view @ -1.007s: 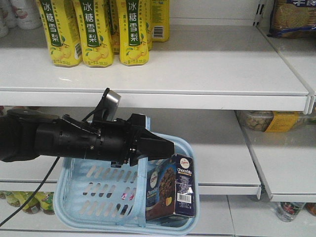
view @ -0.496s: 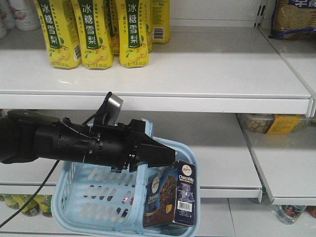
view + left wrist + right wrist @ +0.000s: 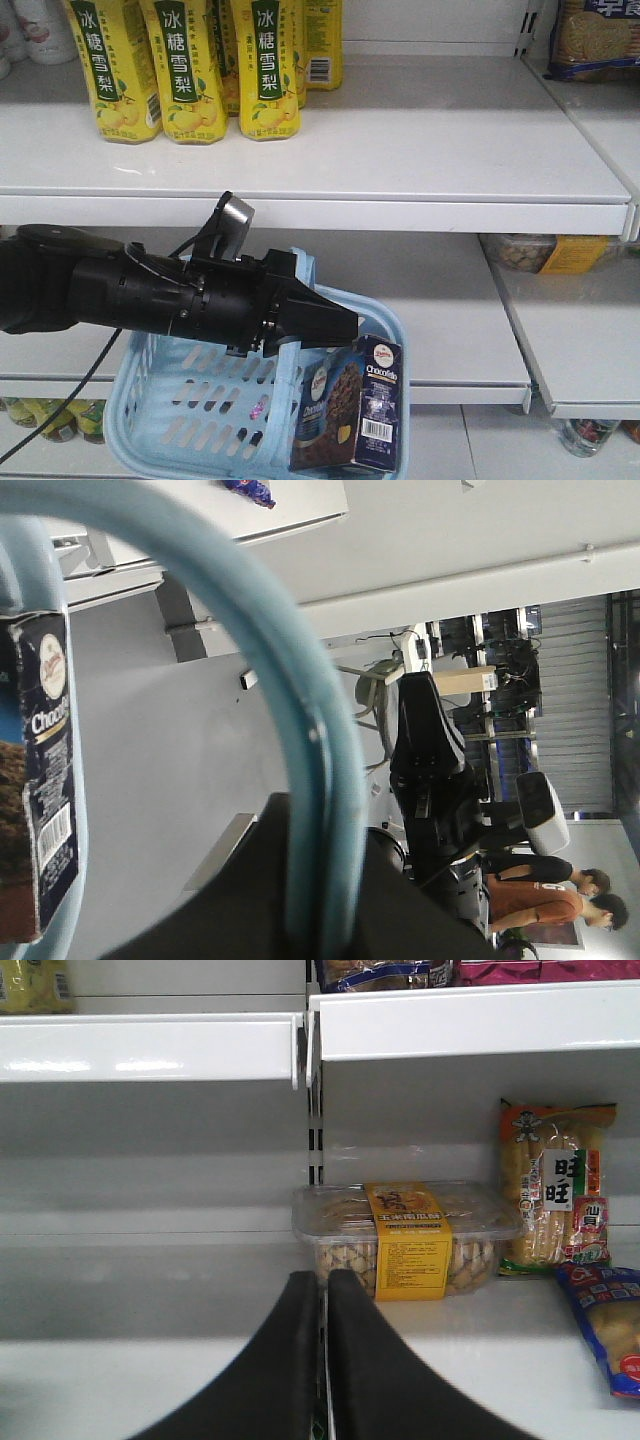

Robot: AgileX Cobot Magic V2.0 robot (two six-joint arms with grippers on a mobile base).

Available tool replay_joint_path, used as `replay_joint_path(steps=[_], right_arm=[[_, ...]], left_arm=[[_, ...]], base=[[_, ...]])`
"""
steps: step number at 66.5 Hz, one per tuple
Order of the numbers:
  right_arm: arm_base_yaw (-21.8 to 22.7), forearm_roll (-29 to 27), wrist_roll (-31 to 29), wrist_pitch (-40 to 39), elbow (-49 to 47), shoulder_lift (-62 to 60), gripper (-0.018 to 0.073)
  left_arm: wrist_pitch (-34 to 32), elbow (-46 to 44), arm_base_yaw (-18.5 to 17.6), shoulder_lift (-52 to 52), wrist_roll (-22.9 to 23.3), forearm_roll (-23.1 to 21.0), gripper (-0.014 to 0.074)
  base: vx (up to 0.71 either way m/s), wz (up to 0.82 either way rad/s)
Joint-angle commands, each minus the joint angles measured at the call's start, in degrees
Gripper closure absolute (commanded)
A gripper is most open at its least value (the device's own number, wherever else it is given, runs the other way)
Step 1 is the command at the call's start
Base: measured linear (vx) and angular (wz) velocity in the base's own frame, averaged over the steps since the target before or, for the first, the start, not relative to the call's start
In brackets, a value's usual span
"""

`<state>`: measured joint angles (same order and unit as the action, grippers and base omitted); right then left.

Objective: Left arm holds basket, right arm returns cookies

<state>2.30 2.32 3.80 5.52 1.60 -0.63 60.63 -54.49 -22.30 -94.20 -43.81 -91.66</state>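
The cookies [image 3: 350,408] are a dark navy-and-brown carton that stands upright and slightly tilted in the basket's right front corner, leaning against its wall. The front shows a chocolate cookie picture and a round white logo. The narrow side carries the name in white and a white barcode panel. In the left wrist view the same narrow side shows at the edge.

The basket [image 3: 150,400] is light blue with oval slots. It hangs from its flat handle [image 3: 283,400], on which the left gripper [image 3: 340,322] is clamped; the handle arcs up out of the jaws in the left wrist view. Yellow bottles [image 3: 180,70] stand on the shelf above the basket.

The right gripper [image 3: 322,1280] is out of the front view. Its fingers are pressed nearly together with nothing between them, and it faces a clear tub with a yellow label [image 3: 405,1240].

Against a second ago, the left arm, basket and carton sit at about the same height below the shelf edge [image 3: 400,212]. The carton has kept its corner.
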Motion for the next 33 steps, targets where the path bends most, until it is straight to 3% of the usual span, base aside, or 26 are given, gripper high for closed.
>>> replay_joint_path(steps=[1, 33], right_arm=[[0.40, 0.40, -0.57, -4.57, 1.04, -0.73, 0.0566], [0.40, 0.40, -0.57, -4.57, 1.04, -0.73, 0.0566]], left_arm=[[-1.25, -2.45, 0.58, 2.60, -1.95, -10.28, 0.0599], [-1.25, -2.45, 0.58, 2.60, -1.95, -10.28, 0.0599]], base=[[0.00, 0.00], [0.00, 0.00]])
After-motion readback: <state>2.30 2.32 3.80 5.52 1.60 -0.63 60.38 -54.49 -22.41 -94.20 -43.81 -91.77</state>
